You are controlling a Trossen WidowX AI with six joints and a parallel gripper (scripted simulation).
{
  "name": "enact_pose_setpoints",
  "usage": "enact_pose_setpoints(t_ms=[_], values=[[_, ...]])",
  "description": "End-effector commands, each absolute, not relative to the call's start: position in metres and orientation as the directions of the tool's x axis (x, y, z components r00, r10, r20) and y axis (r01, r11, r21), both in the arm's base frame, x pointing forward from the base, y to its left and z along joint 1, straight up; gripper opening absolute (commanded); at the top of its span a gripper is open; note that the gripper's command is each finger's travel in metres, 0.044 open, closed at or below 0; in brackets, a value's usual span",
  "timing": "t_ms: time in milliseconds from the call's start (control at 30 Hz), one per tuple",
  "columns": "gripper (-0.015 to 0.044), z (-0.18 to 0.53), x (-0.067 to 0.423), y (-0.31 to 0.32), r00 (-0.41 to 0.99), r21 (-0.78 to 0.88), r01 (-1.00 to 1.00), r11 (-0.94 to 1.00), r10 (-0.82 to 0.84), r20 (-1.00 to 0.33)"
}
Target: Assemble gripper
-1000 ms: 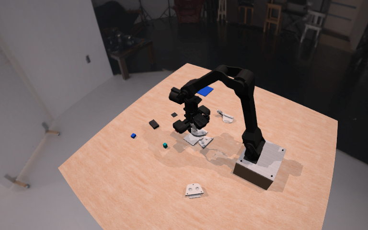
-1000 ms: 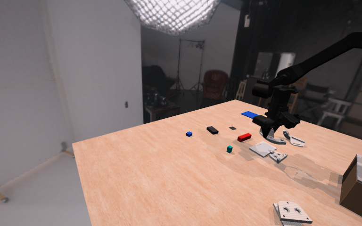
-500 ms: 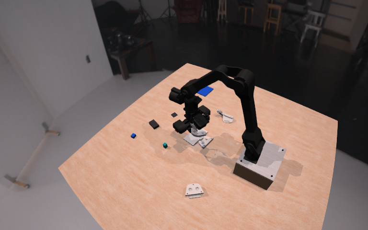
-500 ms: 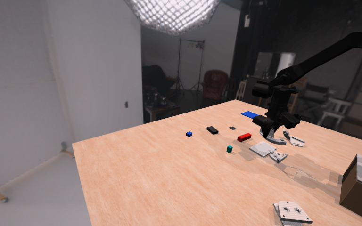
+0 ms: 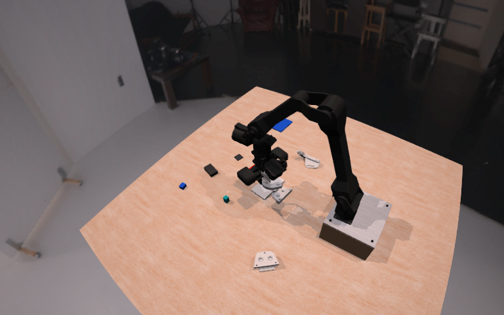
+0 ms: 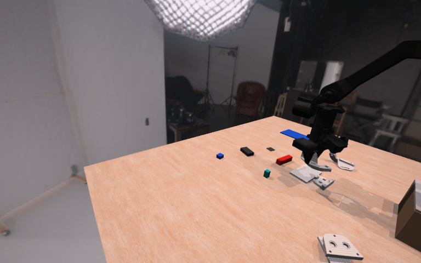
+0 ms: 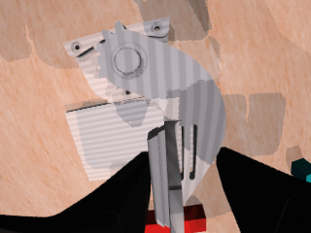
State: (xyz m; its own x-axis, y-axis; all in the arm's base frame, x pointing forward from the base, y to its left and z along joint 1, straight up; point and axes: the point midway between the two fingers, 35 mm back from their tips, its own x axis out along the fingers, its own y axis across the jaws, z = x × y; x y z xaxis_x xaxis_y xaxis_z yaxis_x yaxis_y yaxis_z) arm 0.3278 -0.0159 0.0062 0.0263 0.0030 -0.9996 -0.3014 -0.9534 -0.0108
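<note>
Tool (image 5: pixel 264 179) gripping jaw (image 5: pixel 273 184) above gripper base (image 5: pixel 262 190)

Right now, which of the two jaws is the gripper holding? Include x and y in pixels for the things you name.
The jaw (image 6: pixel 320 167) (image 7: pixel 194 94) above the gripper base (image 5: pixel 283 194) (image 6: pixel 323 182) (image 7: pixel 87 73); the other (image 5: pixel 312 161) (image 6: pixel 345 164) lies on the table.

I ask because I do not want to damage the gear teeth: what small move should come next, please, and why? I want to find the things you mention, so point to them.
I would probably make a small sideways correction of the held jaw (image 5: pixel 275 184) (image 6: pixel 321 167) (image 7: pixel 204 97) over its pin before lowering. The exterior view shows it raised above the gripper base (image 5: pixel 280 197) (image 6: pixel 324 183) (image 7: pixel 92 80), and in the wrist view its toothed end hides the pins, so alignment is unconfirmed.
</note>
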Motion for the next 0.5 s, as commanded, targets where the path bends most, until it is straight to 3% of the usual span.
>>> enact_pose_setpoints(t_ms=[0, 467], values=[[0.0134, -0.001, 0.328, -0.017, 0.028, -0.008, -0.307, -0.952, -0.001, -1.000], [0.0134, -0.024, 0.328, -0.017, 0.028, -0.008, -0.308, -0.951, -0.001, -1.000]])
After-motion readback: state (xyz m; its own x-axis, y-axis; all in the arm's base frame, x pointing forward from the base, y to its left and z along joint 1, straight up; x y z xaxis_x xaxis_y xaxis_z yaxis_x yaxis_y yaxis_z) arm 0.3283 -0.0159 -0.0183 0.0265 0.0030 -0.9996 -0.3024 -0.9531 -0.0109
